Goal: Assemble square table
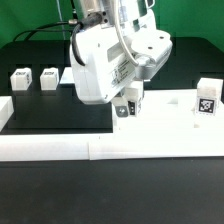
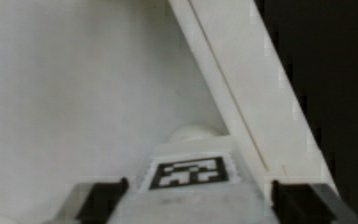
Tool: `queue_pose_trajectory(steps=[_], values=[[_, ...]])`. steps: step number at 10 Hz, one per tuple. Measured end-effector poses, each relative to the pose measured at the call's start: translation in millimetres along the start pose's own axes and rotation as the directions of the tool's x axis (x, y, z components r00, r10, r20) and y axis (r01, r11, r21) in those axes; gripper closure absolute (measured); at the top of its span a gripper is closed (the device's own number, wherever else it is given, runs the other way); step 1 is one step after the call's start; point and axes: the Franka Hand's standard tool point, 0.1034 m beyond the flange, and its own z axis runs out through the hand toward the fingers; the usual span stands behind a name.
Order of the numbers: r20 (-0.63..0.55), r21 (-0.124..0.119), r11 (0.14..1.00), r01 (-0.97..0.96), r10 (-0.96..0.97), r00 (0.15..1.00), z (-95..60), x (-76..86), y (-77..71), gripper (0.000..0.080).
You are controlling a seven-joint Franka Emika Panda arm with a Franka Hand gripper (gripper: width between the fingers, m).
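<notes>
Claw point(image 1: 128, 108) is about half open. In the wrist view its fingers point(image 2: 98, 200) stand either side of a tagged leg point(image 2: 194, 172) with a gap on both sides, so it straddles the leg and doesn't clamp it. The leg stands upright right under the claw on the slab point(image 2: 69, 90), near the slab edge that borders the black surface point(image 2: 336, 80). Can't tell if it's screwed home, partly in or only placed.

A loose leg point(image 1: 20, 80) and a second loose leg point(image 1: 50, 76) lie on the surface well apart from the claw, toward the exterior view's left. A tagged block point(image 1: 207, 98) stands well apart from the claw on the opposite side; could be a seated leg, can't tell.

My read is early-to-mid: one leg in work, at least two left to fetch and screw in.
</notes>
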Motion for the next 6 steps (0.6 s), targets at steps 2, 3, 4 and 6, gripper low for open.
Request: queue_pose_trajectory(steps=[2, 3, 4, 6], values=[[0.002, 0.002, 1.000, 0.010, -0.010, 1.000, -1.5, -1.8, 0.2, 0.0188], [0.012, 0.008, 0.999, 0.042, -0.043, 0.999, -11.8, -8.0, 4.4, 0.0161], [0.022, 0.012, 0.998, 0.057, -0.058, 0.998, -23.0, -10.5, 9.6, 0.0161], [0.041, 0.022, 0.996, 0.084, -0.085, 0.996, -42.2, -16.3, 15.5, 0.0152]])
